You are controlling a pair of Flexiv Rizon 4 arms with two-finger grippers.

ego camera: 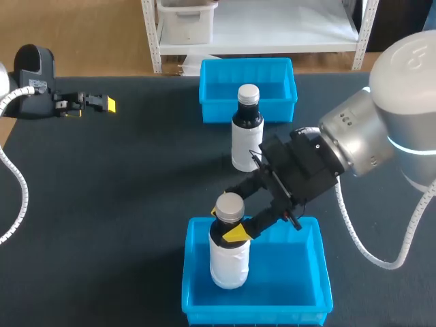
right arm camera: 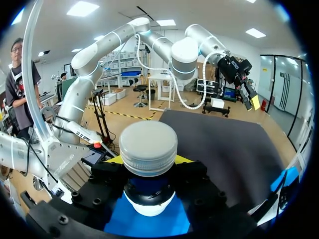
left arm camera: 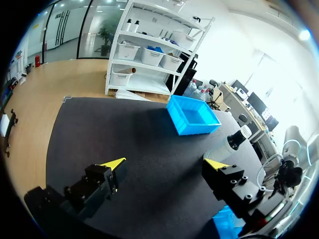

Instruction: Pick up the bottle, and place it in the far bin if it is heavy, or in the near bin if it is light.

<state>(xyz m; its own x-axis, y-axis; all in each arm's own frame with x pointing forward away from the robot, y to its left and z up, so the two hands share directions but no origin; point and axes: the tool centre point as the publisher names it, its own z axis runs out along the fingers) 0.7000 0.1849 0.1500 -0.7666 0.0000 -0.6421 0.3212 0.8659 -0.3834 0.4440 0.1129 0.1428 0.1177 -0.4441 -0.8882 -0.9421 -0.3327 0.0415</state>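
Down in the near bin, the right claw is pinching the white bottle by its neck.
Left claw is hanging spread; releasing while tilted is risking a topple.

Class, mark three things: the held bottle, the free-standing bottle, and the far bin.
held bottle (ego camera: 229,264), head view, on its white label.
free-standing bottle (ego camera: 242,144), head view, on its white label.
far bin (ego camera: 214,112), head view, on its front wall.

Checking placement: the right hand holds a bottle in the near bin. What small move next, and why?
Probably open the right hand: the bottle it grips by the neck stands upright inside the near bin, apparently on its floor.
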